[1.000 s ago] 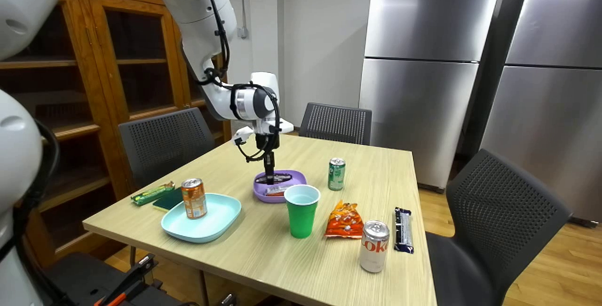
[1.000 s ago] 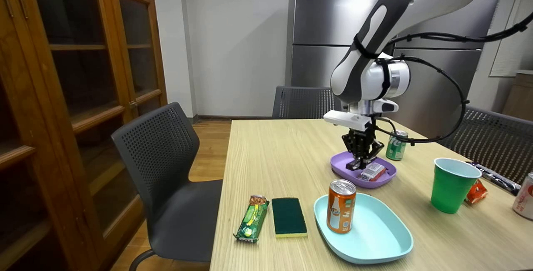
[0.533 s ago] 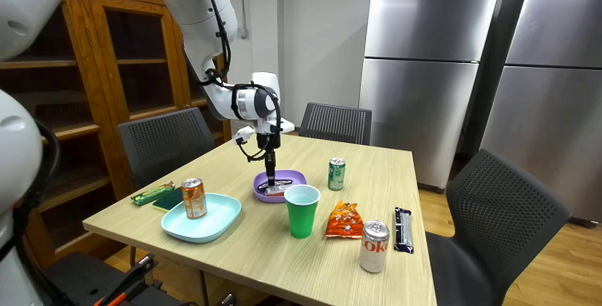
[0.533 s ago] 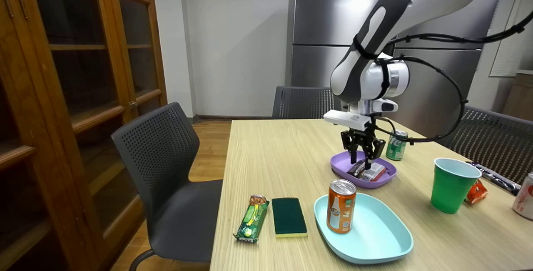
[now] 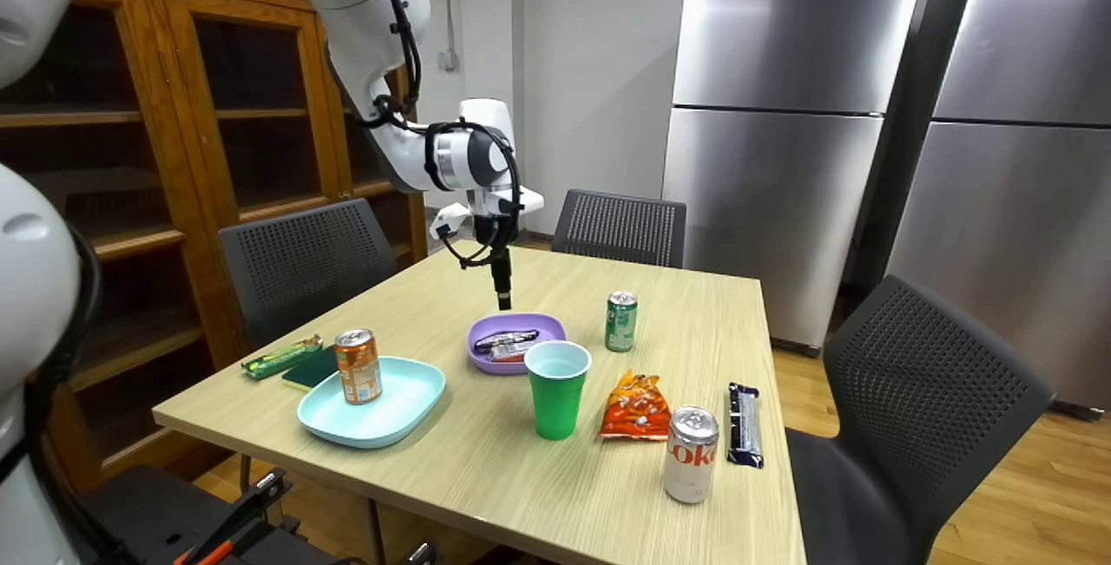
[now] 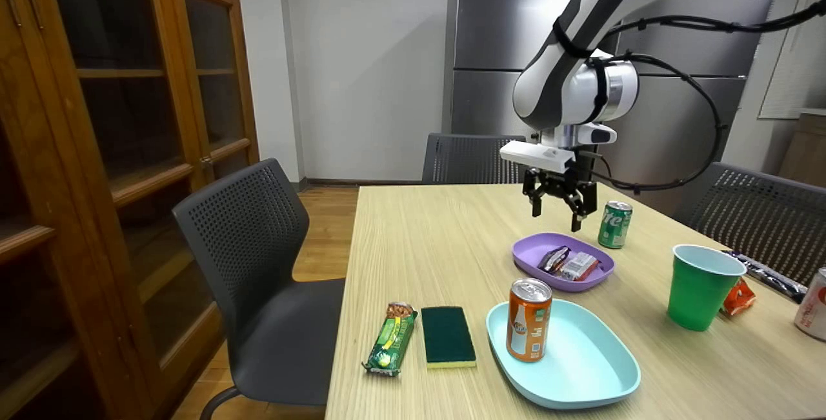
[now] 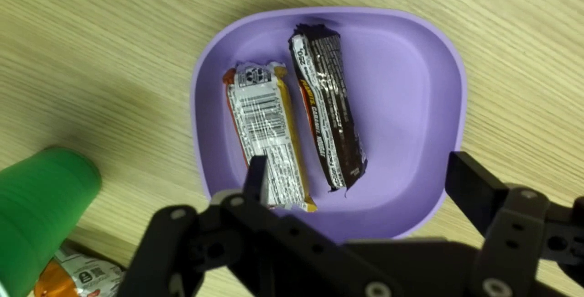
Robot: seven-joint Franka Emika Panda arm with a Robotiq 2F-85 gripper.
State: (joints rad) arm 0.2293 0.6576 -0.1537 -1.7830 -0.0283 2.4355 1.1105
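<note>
Steel fridge (image 6: 493, 39) stands well behind gripper (image 6: 555, 220) in an exterior view. Table (image 6: 419, 239) spreads under gripper. Fingers are spread wide apart. Turquoise tray (image 6: 590, 368) sits well apart from gripper, nearer both exterior cameras. Purple tray (image 7: 392, 96) is below gripper, not touching the fingertips. Green cup (image 5: 557, 404) stands upright near purple tray, right of gripper and nearer the camera in an exterior view. Orange snack bag (image 5: 636, 413) sits past the cup, farther right of gripper. Cans are all upright: Coke can (image 5: 692, 461) well right of gripper, orange can (image 6: 529, 323) in turquoise tray, green can (image 6: 614, 226) near gripper, to its right in both exterior views. Green sponge (image 6: 448, 336) lies left of gripper, just beside turquoise tray; green-wrapped bar (image 6: 392, 342) is farther left, near sponge. Navy-wrapped bar (image 5: 745, 426) is well right of gripper, near Coke can. Pale-wrapped bar (image 7: 269, 128) and dark brown bar (image 7: 333, 114) lie side by side in purple tray, below gripper; one finger overlaps pale-wrapped bar in wrist view.
</note>
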